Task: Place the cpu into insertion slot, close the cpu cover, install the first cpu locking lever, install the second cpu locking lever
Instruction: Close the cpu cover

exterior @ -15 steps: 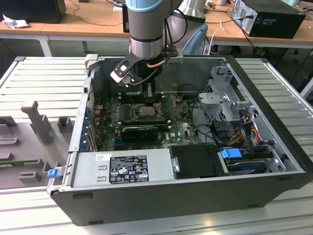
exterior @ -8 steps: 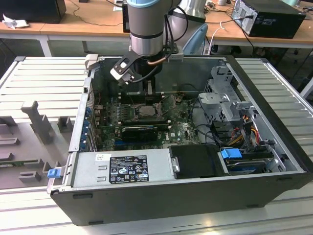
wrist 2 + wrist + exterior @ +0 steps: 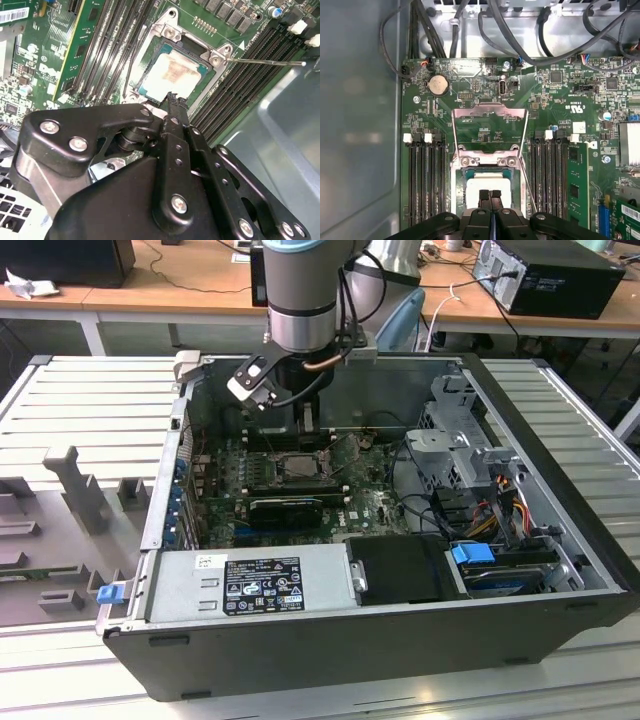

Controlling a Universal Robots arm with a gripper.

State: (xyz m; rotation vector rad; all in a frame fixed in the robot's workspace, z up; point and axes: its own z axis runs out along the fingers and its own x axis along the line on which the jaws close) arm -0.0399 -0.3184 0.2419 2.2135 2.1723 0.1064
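Since the cpu (image 3: 487, 183) lies flat in the insertion slot (image 3: 462, 175), the first step looks done. The cpu cover (image 3: 490, 110) stands flipped open beyond the socket, and a thin locking lever (image 3: 265, 62) juts out unlatched, so closing and both levers remain. The chip's pale metal face looks smudged. The gripper (image 3: 490, 196) hangs over it, fingers pressed together, holding nothing

We see the cpu (image 3: 172, 75) pale silver with a tan smudge, the circuit board (image 3: 470, 80) green, the gripper (image 3: 490, 194) black, the cpu cover (image 3: 490, 110) silvery-grey.
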